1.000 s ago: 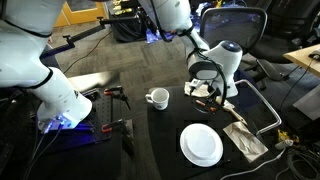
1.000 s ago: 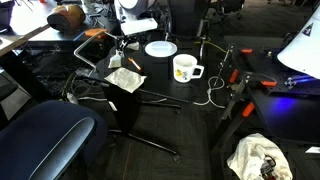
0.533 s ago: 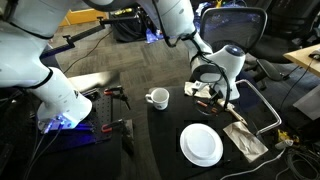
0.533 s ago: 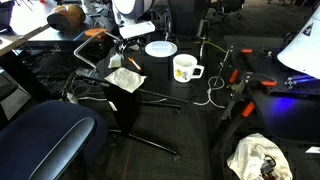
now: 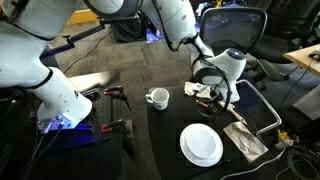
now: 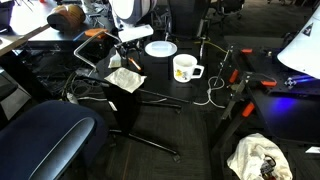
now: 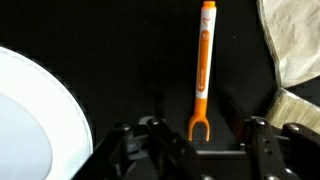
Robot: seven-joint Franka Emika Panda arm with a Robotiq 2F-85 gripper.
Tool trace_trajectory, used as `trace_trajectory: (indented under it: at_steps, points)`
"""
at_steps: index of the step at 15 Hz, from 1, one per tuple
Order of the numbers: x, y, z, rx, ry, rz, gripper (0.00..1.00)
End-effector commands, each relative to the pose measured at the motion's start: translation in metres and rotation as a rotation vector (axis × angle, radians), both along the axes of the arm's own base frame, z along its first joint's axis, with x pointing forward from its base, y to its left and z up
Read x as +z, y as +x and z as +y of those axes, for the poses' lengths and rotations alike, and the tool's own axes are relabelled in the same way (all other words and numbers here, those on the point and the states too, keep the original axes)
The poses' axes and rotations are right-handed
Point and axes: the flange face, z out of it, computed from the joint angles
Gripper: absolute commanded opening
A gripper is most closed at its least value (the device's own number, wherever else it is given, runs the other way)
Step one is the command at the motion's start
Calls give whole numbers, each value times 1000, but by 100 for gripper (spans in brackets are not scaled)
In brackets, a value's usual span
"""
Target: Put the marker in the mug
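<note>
In the wrist view the thin orange marker point(image 7: 204, 60) lies flat on the black table and points away from me. Its forked near end sits between the fingers of my gripper point(image 7: 200, 140), which is open and low over the table. The fingers do not touch the marker. In an exterior view my gripper point(image 5: 214, 96) hangs over the table's far side, to the right of the white mug point(image 5: 157, 98). The mug stands upright and apart from the gripper. The mug point(image 6: 185, 68) and gripper point(image 6: 128, 56) also show in the exterior view from the opposite side.
A flat white plate point(image 5: 201, 146) lies on the table near the front and shows at the left of the wrist view point(image 7: 35, 110). A crumpled beige cloth point(image 5: 243, 139) lies to the right of the marker point(image 7: 295, 50). Office chairs, cables and a red-and-black tool point(image 5: 112, 93) surround the table.
The arm has shifted slightly and the gripper has dropped a little toward the table. The mug, plate and cloth have not moved.
</note>
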Motion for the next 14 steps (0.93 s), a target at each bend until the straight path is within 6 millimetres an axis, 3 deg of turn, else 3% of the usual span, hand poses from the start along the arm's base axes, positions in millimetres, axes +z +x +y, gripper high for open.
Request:
trace_trajectory:
  at_steps: [1, 6, 8, 14]
  points:
    - [0, 7, -2, -37, 3, 18, 36]
    - [2, 10, -2, -37, 3, 11, 1]
    - [7, 9, 0, -39, 6, 10, 5]
    - [57, -10, 12, -32, 6, -16, 5]
